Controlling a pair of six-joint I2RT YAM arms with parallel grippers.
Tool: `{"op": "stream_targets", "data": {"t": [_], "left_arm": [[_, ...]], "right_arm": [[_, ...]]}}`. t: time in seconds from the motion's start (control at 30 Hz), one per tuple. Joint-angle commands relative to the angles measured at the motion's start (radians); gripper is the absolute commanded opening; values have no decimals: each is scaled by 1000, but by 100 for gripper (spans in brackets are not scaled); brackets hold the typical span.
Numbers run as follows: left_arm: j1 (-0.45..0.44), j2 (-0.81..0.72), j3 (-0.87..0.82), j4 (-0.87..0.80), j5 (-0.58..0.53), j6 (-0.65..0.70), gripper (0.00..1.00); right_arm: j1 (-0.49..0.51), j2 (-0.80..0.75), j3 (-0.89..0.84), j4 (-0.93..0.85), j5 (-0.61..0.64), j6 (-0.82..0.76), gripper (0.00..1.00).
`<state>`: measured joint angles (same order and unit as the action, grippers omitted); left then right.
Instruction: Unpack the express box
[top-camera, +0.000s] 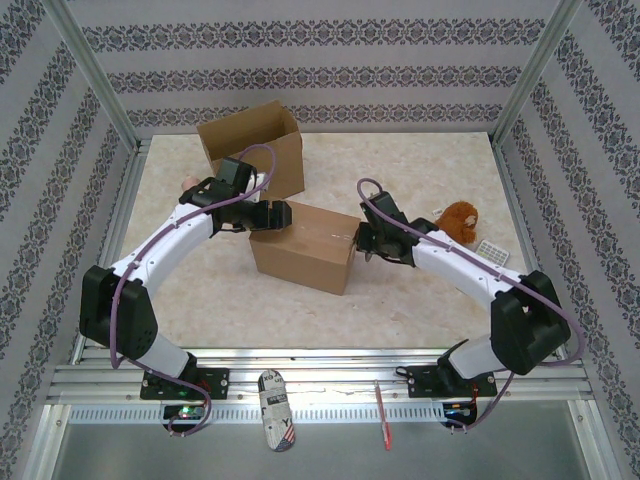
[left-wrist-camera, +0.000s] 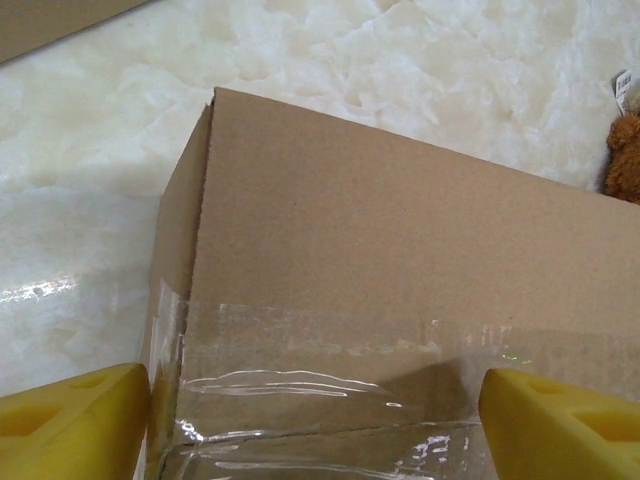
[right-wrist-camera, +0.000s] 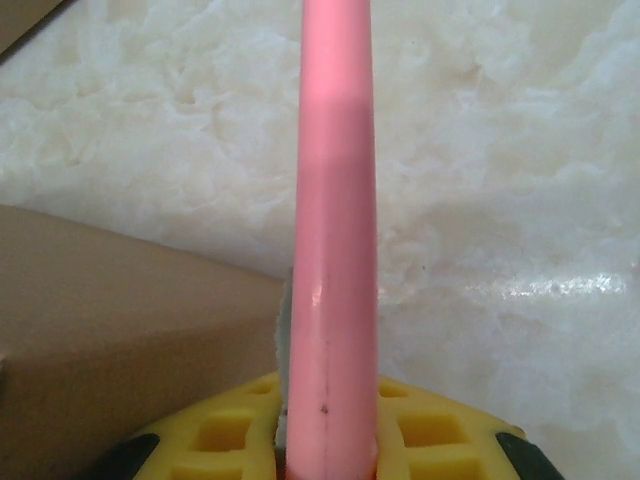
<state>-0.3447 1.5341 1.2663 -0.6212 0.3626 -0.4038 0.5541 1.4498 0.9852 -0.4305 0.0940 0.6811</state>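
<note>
- The closed box (top-camera: 310, 245) lies in the middle of the worktop (top-camera: 420, 320), between the two arms. An open box (top-camera: 255, 145) stands behind it, and a plush toy (top-camera: 460, 220) sits well off to its right.
- It is plain cardboard, so it is probably light and fairly stiff at the edges and corners. The flat panels would likely give if squeezed hard.
- Clear tape (left-wrist-camera: 320, 370) wraps its near left end and looks glossy and wrinkled. That patch is likely slippery, so bare cardboard is the better place to press or pinch.
- For steadying it, the corners and side walls look like the safest hold. To open it, the tape has to be slit or peeled first, and a flap can be lifted by its free edge after that.
- The left jaws stand wide apart at the box's left end, over the taped part. One yellow pad (left-wrist-camera: 70, 425) is just beside the left corner, and the other hangs above the top face. Whether either pad touches the cardboard cannot be told.
- The right jaws are clamped on a pink stick (right-wrist-camera: 330, 250), which points out ahead of them at the box's right end.
- In the right wrist view the box is low on the left, just beside the stick. The stick's tip is out of view, so contact with the box cannot be told.
</note>
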Motion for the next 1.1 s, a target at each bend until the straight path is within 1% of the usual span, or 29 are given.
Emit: {"op": "stream_targets", "data": {"t": [0.0,0.07,0.17,0.3,0.4,0.5,0.57,0.6,0.63,0.67,0.73,0.77,0.93,1.07], "left_arm": [[-7,-23,0,-22,57,-5,87],[-7,-34,-2,-25,44,3,90],[-7,-44,7,-29,17,18,100],[-7,-39,53,-43,-50,50,100],[-7,-35,103,-50,-137,69,100],[-7,-51,125,-11,-197,84,96],[-8,-65,123,34,-223,93,89],[-7,-70,118,54,-229,98,84],[-7,-74,112,77,-232,105,76],[-7,-75,105,96,-233,113,65],[-7,-71,85,126,-238,120,29],[-7,-67,74,143,-238,124,23],[-8,-77,-5,236,-258,149,23],[-10,-112,-90,335,-284,172,27]], "right_arm": [[-3,24,38,49,-62,-36,0],[-9,25,39,47,-66,-39,0],[-14,22,36,45,-72,-41,0],[-17,11,22,44,-73,-40,0],[-22,-2,5,45,-71,-36,0],[-30,-14,-12,47,-72,-36,0],[-39,-21,-23,47,-77,-38,0],[-43,-24,-27,47,-77,-40,0],[-47,-28,-32,49,-79,-40,0],[-50,-32,-35,50,-78,-40,0],[-55,-37,-41,50,-80,-41,0],[-56,-40,-44,51,-80,-43,0],[-62,-43,-52,53,-86,-44,0],[-63,-43,-57,59,-93,-44,0]]}}
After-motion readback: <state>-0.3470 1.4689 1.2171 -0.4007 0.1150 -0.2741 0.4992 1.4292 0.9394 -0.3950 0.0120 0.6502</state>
